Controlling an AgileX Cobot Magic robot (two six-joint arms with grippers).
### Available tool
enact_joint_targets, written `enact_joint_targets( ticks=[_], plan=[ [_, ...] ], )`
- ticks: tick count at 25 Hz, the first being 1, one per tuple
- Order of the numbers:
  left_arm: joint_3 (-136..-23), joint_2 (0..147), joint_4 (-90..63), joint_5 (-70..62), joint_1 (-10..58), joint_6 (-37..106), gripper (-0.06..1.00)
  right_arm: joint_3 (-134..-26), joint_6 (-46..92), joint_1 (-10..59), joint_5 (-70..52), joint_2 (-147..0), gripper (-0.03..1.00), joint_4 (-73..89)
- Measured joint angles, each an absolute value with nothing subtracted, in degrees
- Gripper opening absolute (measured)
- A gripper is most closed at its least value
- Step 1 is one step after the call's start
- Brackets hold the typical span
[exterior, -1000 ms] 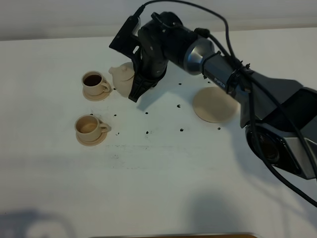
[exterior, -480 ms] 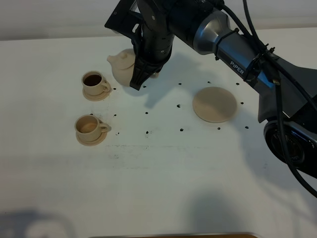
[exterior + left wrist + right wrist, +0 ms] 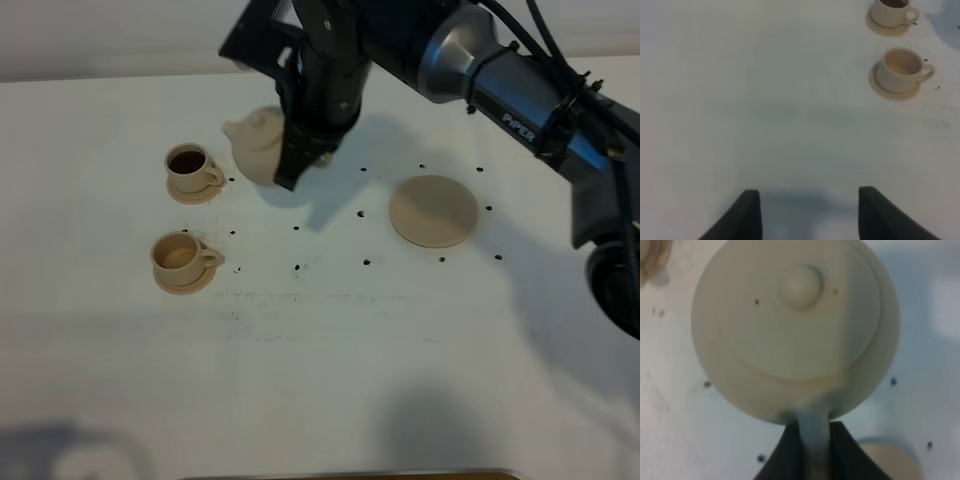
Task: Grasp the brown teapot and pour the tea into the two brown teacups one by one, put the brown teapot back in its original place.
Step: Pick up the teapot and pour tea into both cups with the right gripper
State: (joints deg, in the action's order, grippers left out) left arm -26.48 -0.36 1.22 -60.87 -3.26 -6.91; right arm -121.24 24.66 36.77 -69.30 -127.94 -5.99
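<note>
Exterior high, brown teapot [image 3: 258, 147] shifted slightly right, away from far teacup [image 3: 190, 166]

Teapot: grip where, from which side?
The loop handle, from the side opposite the spout. The teapot is round and likely too wide for the jaws; the handle is thin enough to pinch, as the right gripper, shut on it, shows.

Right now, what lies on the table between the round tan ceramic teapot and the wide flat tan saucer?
Exterior high view: only white table with dark specks from teapot to saucer.
</note>
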Motion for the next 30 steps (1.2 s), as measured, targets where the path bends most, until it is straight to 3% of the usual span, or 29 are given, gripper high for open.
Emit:
enact_joint_targets(
  ticks=[12,30],
  plan=[
    [-26.5,-0.4,1.2,-60.9,-3.3,-6.9,0.50,-99.0,24.8,37.7,-55.8,-117.2,0.08,-4.7],
    [-26.5,-0.4,1.2,-60.9,-3.3,-6.9,0.50,-96.1,27.8,43.4,-50.5,-116.3,0.08,-7.0]
  ],
)
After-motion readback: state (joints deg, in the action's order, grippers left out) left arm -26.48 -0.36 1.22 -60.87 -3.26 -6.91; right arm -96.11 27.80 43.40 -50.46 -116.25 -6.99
